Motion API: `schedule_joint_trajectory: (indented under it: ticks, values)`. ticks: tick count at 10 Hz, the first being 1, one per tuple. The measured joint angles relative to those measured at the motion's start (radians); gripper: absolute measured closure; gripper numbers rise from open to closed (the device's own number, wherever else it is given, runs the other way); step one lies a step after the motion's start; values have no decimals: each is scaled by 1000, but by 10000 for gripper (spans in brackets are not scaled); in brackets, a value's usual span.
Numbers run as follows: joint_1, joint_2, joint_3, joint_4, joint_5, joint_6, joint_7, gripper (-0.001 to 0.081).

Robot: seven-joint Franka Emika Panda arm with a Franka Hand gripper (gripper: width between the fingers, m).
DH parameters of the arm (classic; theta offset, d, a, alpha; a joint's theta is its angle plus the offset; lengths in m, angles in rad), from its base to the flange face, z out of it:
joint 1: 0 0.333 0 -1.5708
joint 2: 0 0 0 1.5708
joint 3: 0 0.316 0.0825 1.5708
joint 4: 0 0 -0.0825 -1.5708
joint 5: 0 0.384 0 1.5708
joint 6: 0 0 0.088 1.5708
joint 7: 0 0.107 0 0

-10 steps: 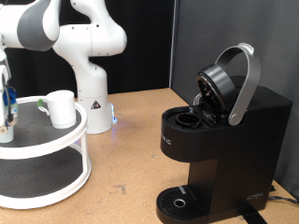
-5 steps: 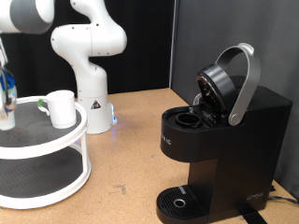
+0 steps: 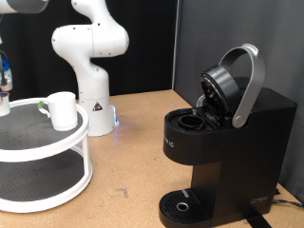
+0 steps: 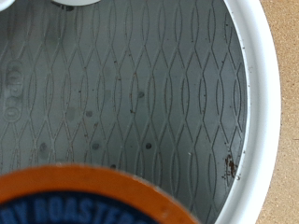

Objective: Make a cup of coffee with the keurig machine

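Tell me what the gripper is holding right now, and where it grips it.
A coffee pod; where it is gripped cannot be told. The gripper is mostly cut off at the exterior view's left edge; the wrist view shows a coffee pod close up, but no fingers.

A white two-tier round stand (image 3: 84, 142) sits at the exterior view's left on the brown counter (image 3: 133, 152). Its upper and lower shelves carry dark grey mats; in the wrist view the mat (image 4: 121, 93) shows a wavy ribbed pattern with a few small specks, bounded by the stand's white rim (image 4: 260, 103). Close to the wrist camera lies a round orange-rimmed lid (image 4: 93, 201) with partial lettering, probably a coffee pod. A black backdrop (image 3: 152, 43) hangs behind the scene.
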Motion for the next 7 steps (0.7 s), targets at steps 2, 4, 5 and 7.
schedule_joint_trajectory:
  ticks: [2,4,5,7]
  values:
    - [10,7,0,10,107,-45,41,351]
    - [45,14,3,60,246,-138,91,351]
    - [67,16,1,85,338,-165,106,351]
    - [110,16,3,115,500,-161,109,351]
